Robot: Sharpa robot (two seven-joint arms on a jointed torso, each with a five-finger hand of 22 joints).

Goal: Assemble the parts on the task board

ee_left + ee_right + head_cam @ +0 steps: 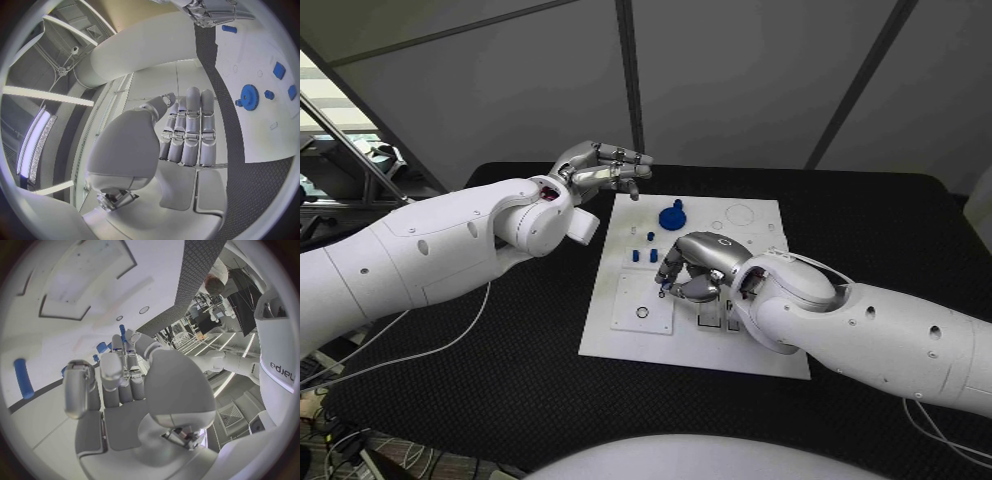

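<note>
Two silver many-fingered hands worked over the white rectangular task board (678, 340) on the black desk (473, 380). The right hand (694, 268) hovered low over the board's middle, fingers curled downward; whether it held anything could not be told. The left hand (600, 166) hung above the desk just beyond the board's far left corner, fingers curled in on nothing. A blue toothed gear (672, 215) stood on the board's far part, between the two hands. Several small blue pegs (643, 255) lay just beside the right hand.
</note>
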